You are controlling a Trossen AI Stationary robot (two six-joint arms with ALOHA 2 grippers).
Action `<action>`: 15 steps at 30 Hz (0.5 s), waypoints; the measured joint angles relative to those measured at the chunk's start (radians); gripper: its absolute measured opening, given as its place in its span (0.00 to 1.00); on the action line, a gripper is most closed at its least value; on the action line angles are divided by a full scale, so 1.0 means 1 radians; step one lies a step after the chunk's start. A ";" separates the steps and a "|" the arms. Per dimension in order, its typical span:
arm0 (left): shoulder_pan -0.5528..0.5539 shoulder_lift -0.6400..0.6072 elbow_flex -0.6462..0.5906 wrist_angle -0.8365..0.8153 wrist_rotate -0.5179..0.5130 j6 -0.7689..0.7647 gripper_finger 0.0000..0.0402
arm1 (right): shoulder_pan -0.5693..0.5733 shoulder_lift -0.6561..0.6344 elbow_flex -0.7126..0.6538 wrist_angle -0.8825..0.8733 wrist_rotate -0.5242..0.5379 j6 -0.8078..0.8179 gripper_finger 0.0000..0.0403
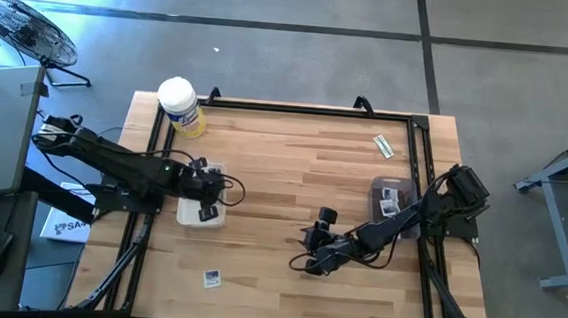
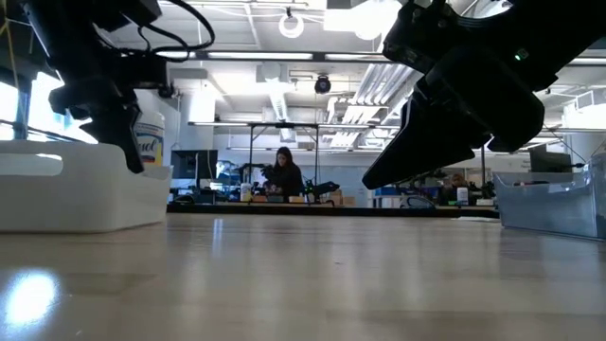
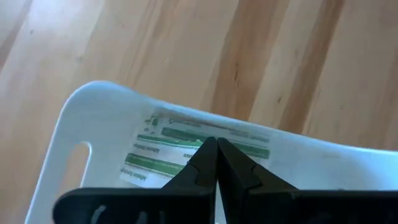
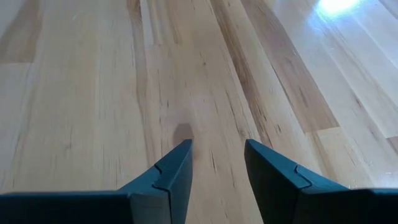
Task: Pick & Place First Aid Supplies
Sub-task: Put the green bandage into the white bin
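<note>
Contents of the clear bin [image 1: 393, 199] at the table's right side are only partly readable for you: the high view shows white packets with dark print inside it, but their count cannot be made out, and in the low view the bin is cut off by the picture's edge. Your left gripper [image 1: 210, 211] hangs over the white tray [image 1: 203, 217] near the table's left side, and its arm covers most of the tray in the high view. In the left wrist view the fingers [image 3: 205, 165] are pressed together with no gap, with nothing visible between them, and a green-printed packet [image 3: 186, 146] lies flat in the tray just beyond the tips. Your right gripper [image 1: 315, 265] sits low over bare wood right of the table's centre, its fingers [image 4: 174, 171] spread apart with nothing between them. One white square packet [image 1: 212, 278] lies on the wood near the front edge, well apart from both grippers, between them and nearer the left arm. One pale wrapped strip [image 1: 383, 145] lies near the back right corner, behind the clear bin. The yellow canister [image 1: 181, 107] with a white lid stands at the back left corner, behind the tray.
</note>
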 joint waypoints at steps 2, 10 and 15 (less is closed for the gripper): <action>-0.025 -0.013 0.000 0.000 -0.007 0.024 0.00 | 0.000 0.000 0.000 0.000 0.000 0.003 0.35; -0.168 -0.029 0.000 0.006 -0.066 0.012 0.00 | 0.000 0.000 0.000 -0.001 0.000 0.019 0.35; -0.207 -0.022 0.000 0.015 -0.110 -0.025 0.00 | 0.000 0.000 0.000 -0.001 0.000 0.021 0.35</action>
